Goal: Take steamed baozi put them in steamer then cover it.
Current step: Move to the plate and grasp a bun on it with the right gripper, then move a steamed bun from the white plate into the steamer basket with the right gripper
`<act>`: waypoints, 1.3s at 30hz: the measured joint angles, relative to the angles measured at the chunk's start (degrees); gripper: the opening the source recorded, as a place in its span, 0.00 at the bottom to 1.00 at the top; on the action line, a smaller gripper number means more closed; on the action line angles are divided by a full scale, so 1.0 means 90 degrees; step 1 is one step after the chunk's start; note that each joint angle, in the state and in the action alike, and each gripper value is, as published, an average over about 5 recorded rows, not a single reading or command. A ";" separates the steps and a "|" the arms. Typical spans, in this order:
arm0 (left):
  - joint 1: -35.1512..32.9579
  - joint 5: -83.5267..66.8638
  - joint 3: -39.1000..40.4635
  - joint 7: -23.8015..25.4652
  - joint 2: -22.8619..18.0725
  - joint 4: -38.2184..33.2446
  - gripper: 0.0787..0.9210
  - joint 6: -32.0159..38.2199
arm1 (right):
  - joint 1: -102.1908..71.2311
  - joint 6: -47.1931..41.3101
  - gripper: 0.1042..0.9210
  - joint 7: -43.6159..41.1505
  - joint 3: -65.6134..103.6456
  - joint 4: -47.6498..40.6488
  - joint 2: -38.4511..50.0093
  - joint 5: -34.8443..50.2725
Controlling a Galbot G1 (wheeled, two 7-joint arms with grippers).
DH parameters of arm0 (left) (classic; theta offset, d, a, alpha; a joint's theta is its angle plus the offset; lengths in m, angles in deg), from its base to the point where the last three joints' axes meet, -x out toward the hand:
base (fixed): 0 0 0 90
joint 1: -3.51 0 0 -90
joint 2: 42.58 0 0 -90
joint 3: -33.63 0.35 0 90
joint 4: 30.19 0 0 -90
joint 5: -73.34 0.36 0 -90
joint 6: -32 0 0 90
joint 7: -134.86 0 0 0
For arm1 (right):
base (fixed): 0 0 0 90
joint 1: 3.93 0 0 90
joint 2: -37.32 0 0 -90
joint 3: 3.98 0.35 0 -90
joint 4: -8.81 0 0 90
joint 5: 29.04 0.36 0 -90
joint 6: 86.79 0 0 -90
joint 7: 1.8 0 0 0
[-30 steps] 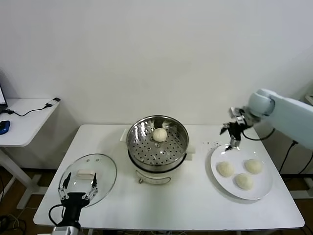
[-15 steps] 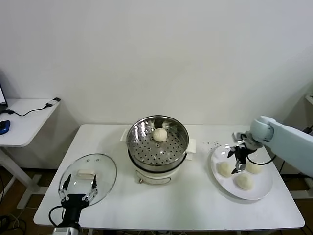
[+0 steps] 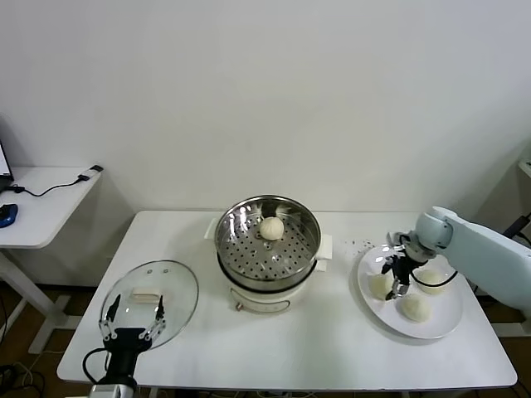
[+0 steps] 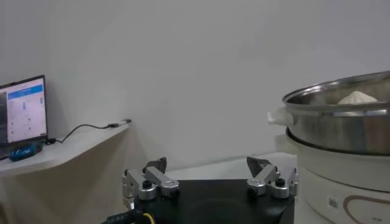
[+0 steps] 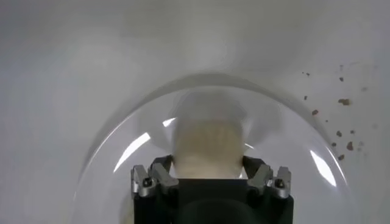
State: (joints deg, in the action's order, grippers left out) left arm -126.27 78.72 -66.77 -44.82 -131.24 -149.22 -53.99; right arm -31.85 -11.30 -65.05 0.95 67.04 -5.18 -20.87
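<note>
Four off-white baozi (image 3: 271,227) are showing, one sitting in the shiny steel steamer (image 3: 267,240) with its dotted, perforated bottom and white base, and three lying on a white plate (image 3: 440,322). The clear glass cover (image 3: 149,302) is showing a metal rim and a white handle, and it is lying on a white table (image 3: 315,348) carrying a few dark specks (image 3: 362,244). The black and silver right gripper (image 3: 391,279) is hanging from a pale blue-white arm (image 3: 473,249), and the left gripper (image 3: 131,322) is black and silver too.

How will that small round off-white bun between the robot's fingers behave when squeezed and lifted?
The small round off-white bun looks matte and doughy, so it probably dents rather than slips. Being small, it is likely light. On the flat white plate, its domed shape might roll if the right gripper nudges it.
</note>
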 measured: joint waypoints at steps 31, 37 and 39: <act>-0.0113 0.0040 0.0186 0.0003 -0.0035 -0.0184 0.88 0.0002 | 0.3745 -0.0150 0.71 -0.0080 -0.2350 -0.0099 -0.0913 0.2609; -0.0191 0.0028 0.0234 0.0012 -0.0045 -0.0270 0.88 0.0034 | 0.4291 -0.0347 0.71 0.0093 -0.2724 -0.0098 -0.1704 0.3376; -0.0222 0.0033 0.0244 0.0025 -0.0052 -0.0298 0.88 0.0058 | 0.4383 -0.0408 0.71 0.0167 -0.2795 -0.0108 -0.1995 0.3570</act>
State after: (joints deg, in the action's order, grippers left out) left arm -128.27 79.01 -64.57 -44.60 -131.71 -151.90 -53.47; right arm 7.60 -14.97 -63.54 -24.20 66.07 -23.14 11.26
